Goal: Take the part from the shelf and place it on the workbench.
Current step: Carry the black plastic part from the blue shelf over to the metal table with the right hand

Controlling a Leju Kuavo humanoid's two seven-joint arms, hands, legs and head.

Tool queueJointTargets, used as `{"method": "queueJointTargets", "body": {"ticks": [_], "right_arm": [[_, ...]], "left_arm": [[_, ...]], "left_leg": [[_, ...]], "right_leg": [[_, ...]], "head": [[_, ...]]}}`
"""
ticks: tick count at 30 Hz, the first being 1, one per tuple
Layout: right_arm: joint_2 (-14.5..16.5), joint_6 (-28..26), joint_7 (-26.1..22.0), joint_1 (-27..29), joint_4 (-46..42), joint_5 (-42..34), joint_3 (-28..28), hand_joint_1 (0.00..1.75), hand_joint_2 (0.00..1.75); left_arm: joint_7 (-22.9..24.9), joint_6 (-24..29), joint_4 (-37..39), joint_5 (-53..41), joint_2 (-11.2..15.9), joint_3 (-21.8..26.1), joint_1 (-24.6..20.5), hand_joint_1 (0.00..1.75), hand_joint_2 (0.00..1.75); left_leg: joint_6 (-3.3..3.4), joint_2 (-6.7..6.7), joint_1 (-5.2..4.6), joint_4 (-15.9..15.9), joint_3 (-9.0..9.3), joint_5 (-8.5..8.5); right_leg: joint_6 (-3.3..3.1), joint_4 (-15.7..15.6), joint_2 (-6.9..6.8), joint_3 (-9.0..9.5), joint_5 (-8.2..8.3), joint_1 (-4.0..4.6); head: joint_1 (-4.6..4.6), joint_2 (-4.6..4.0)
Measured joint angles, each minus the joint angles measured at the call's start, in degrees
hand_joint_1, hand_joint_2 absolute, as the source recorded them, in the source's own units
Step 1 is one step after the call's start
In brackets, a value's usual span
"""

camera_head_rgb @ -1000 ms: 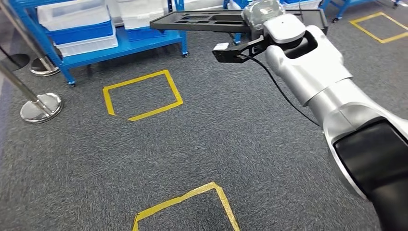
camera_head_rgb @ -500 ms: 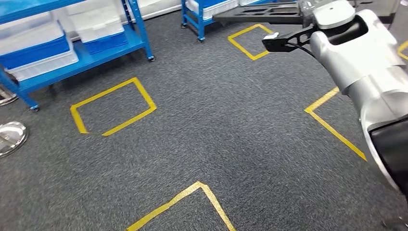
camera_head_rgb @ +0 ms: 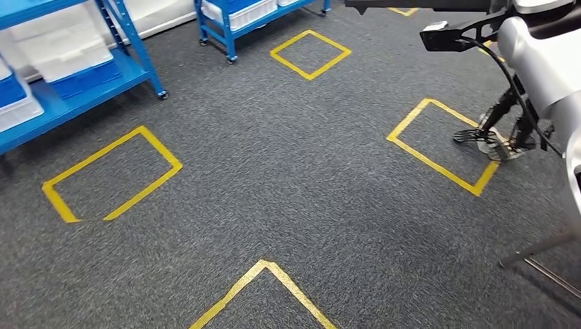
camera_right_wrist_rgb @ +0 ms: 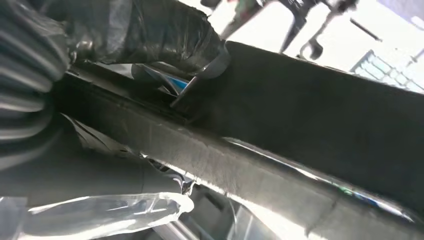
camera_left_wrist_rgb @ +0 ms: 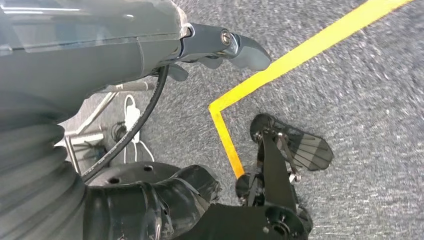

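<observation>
carpet [camera_head_rgb: 288,171] – rough grey pile | tape [camera_head_rgb: 438,161] – smooth yellow | part [camera_right_wrist_rgb: 320,135] – matt black

I see a shelf rack [camera_head_rgb: 82,89] at far left with bins [camera_head_rgb: 65,58] on it, and another rack [camera_head_rgb: 253,17] behind, further right. Tape squares [camera_head_rgb: 109,175] lie on the carpet [camera_head_rgb: 274,178] between them and a humanoid robot [camera_head_rgb: 503,127] at right.

Camera swung rightward, whole floor scene shifted left. Blue shelves [camera_head_rgb: 82,75] now pushed to upper left corner; chrome stanchion bases gone from frame. New yellow tape square [camera_head_rgb: 442,147] entered at right, with black robot foot [camera_head_rgb: 490,140] on it. Black part [camera_head_rgb: 418,4] and right hand [camera_right_wrist_rgb: 150,35] gripping it now at top right edge, mostly cropped.
</observation>
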Motion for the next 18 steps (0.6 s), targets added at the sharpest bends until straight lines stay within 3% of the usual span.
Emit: {"method": "queueJointTargets", "body": {"ticks": [2, 4, 6, 7, 9, 10, 12, 13, 14, 16, 18], "right_arm": [[0.0, 0.0, 0.0, -0.5, 0.0, 0.0, 0.0, 1.75, 1.75], [0.3, -0.1, 0.0, -1.1, 0.0, 0.0, -0.1, 1.75, 1.75], [0.3, -0.1, -0.1, -1.2, 0.0, 0.1, -0.2, 1.75, 1.75], [0.2, -0.1, -0.1, -1.3, 0.0, 0.2, -0.2, 1.75, 1.75], [0.2, 0.0, -0.5, -1.6, 0.0, 0.4, -0.3, 1.75, 1.75], [0.3, 0.0, -0.7, -1.7, 0.0, 0.6, -0.3, 1.75, 1.75], [0.5, 0.1, -1.3, -1.8, 0.0, 0.9, -0.3, 1.75, 1.75], [0.6, 0.2, -1.6, -1.8, 0.0, 0.9, -0.3, 1.75, 1.75], [0.6, 0.3, -1.8, -1.9, 0.0, 0.9, -0.3, 1.75, 1.75], [0.6, 0.4, -2.1, -2.0, -0.1, 1.1, -0.3, 1.75, 1.75], [0.5, 0.6, -2.2, -2.3, -0.1, 1.2, -0.3, 1.75, 1.75]], "left_arm": [[0.2, 0.1, 0.0, 0.1, 0.1, 0.0, -0.1, 0.0, 1.75], [0.5, 0.2, 0.0, 0.2, 0.2, 0.0, -0.2, 0.0, 1.75], [0.8, 0.4, 0.0, 0.4, 0.2, 0.0, -0.3, 0.0, 1.75], [1.0, 0.5, 0.0, 0.5, 0.2, 0.0, -0.3, 0.0, 1.75], [1.3, 0.5, 0.0, 0.6, 0.2, 0.0, -0.3, 0.0, 1.75], [1.4, 0.5, 0.0, 0.6, 0.2, 0.0, -0.2, 0.0, 1.75], [1.5, 0.5, 0.0, 0.7, 0.2, 0.0, -0.1, 0.0, 1.75], [1.6, 0.5, 0.0, 0.7, 0.2, 0.0, -0.1, 0.0, 1.75], [1.6, 0.5, 0.0, 0.6, 0.2, 0.0, -0.1, 0.0, 1.75], [1.6, 0.5, 0.0, 0.5, 0.2, 0.0, -0.1, 0.0, 1.75], [1.6, 0.5, 0.0, 0.3, 0.3, 0.0, 0.0, 0.0, 1.75]], "left_leg": [[-0.63, 1.31, -0.21, 0.3, 0.26, -0.71], [-1.2, 2.47, -0.55, 0.6, 0.4, -1.19], [-1.61, 3.45, -0.54, 0.5, 0.67, -1.5], [-1.83, 3.03, -0.38, 0.8, 0.69, -1.97], [-2.11, 0.45, -0.04, 4.1, -0.74, -4.39], [-2.1, -1.2, 0.02, 7.5, -2.33, -6.15], [-1.99, -2.7, 0.0, 14.8, -6.15, -8.77], [-1.88, -2.95, -0.02, 16.6, -7.4, -8.64], [-1.71, -3.12, -0.02, 16.3, -7.76, -7.41], [-1.15, -4.41, -0.02, 10.5, -6.06, -2.76], [-0.71, -7.24, 0.12, 4.4, -3.76, 0.18]], "right_leg": [[0.0, -7.4, -2.15, 3.88, 2.59, 0.23], [-0.48, -10.9, -3.4, 5.59, 3.03, 0.88], [-1.24, -11.1, -2.3, 5.63, 3.0, 1.16], [-1.57, -11.2, -1.67, 5.66, 3.01, 1.13], [-2.36, -11.5, -0.44, 5.77, 3.1, 1.01], [-2.64, -11.5, 0.2, 5.78, 3.1, 1.04], [-3.02, -11.4, 1.72, 5.79, 3.04, 1.22], [-3.09, -11.4, 2.58, 5.82, 3.01, 1.34], [-3.11, -11.3, 3.46, 5.84, 2.98, 1.43], [-3.11, -11.1, 5.16, 5.89, 2.89, 1.5], [-2.89, -10.8, 6.67, 5.59, 2.86, 1.47]], "head": [[0.0, 0.0], [-0.12, 0.0], [-0.23, 0.0], [-0.23, 0.0], [-0.27, 0.0], [-0.28, 0.0], [-0.29, 0.0], [-0.29, 0.0], [-0.29, 0.0], [-0.29, -0.01], [-0.25, -0.01]]}}
